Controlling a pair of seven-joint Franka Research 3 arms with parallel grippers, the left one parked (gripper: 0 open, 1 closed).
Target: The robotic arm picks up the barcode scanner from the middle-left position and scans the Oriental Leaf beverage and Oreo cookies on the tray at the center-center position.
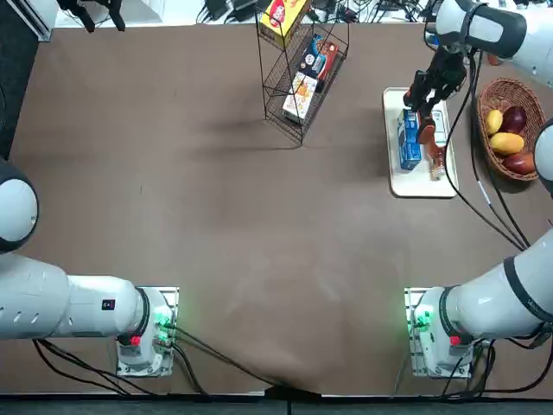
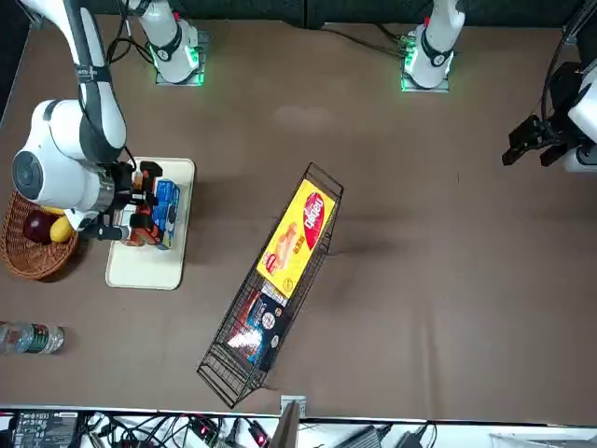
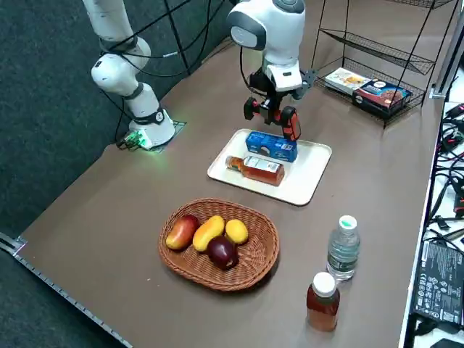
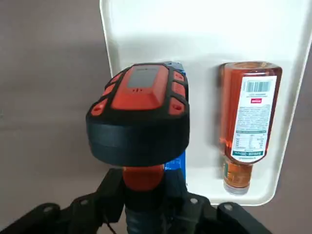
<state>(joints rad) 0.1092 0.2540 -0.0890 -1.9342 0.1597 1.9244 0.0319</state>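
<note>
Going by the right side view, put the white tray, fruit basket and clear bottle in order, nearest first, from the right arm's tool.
From the right tool:
1. White tray, just beside and below the tool.
2. Fruit basket, beyond the tray.
3. Clear bottle, farthest, toward the table's outer edge.

Before you is a broad, brown-grey worktop (image 1: 259, 225) with a smooth surface and soft, pale reflections on it. In the right side view you see dark, blue-green panels (image 3: 43, 130) rising beside it, and a metal rail (image 3: 72, 301) running along one edge. Beyond the worktop's far edge, your top view shows a white surface (image 1: 155, 12) strewn with black cables. Your front view shows a dark laptop-like panel (image 2: 45, 430) lying there among more wiring.
</note>
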